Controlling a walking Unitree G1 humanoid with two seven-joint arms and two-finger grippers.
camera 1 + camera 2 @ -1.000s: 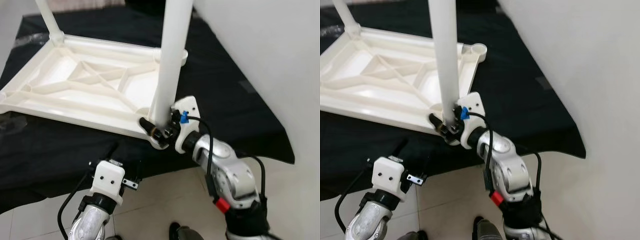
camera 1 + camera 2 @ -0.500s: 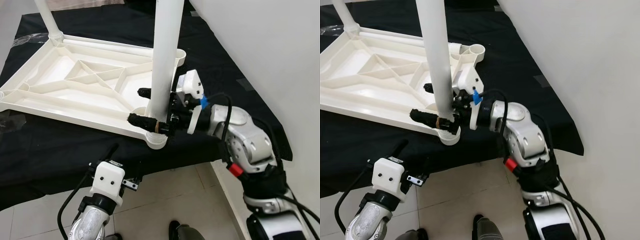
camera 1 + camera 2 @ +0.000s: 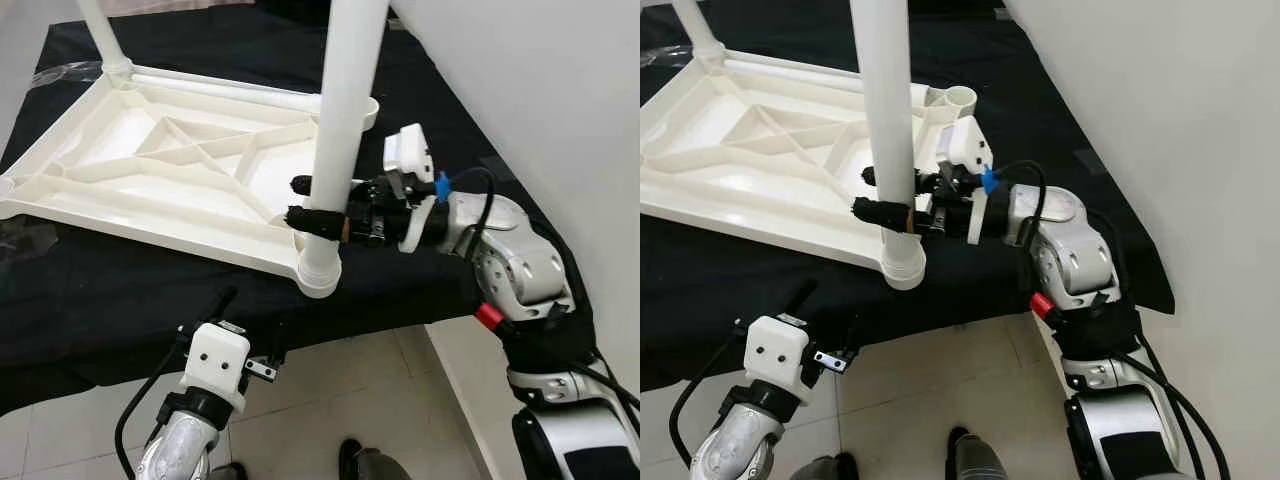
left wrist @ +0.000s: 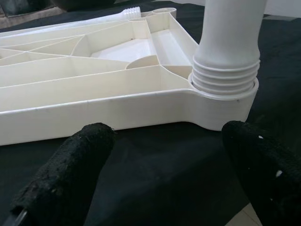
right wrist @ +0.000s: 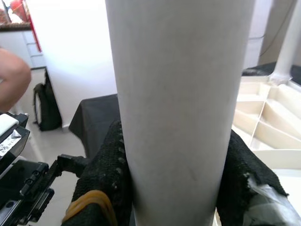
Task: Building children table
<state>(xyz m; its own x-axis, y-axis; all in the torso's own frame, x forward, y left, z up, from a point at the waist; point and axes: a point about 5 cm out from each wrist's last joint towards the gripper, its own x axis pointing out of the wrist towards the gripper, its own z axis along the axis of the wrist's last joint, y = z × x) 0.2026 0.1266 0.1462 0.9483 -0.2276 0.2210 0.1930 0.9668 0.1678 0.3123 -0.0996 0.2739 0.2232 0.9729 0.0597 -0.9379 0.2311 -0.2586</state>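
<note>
Two black fingers of the right gripper [image 3: 318,205] clamp the white table leg [image 3: 340,130] from either side, just above its threaded foot. The leg stands upright in the near corner socket [image 3: 320,275] of the upturned white tabletop [image 3: 150,180], which lies ribbed underside up on a black cloth [image 3: 120,300]. The right wrist view shows the leg pressed between the fingers [image 5: 106,179], touching both. A second leg [image 3: 100,35] rises from the far left corner, and an open socket [image 3: 960,98] sits at the far right corner. The left gripper [image 4: 169,174] hovers low before the cloth's near edge, fingers spread wide and holding nothing, facing the socketed corner without touching it.
</note>
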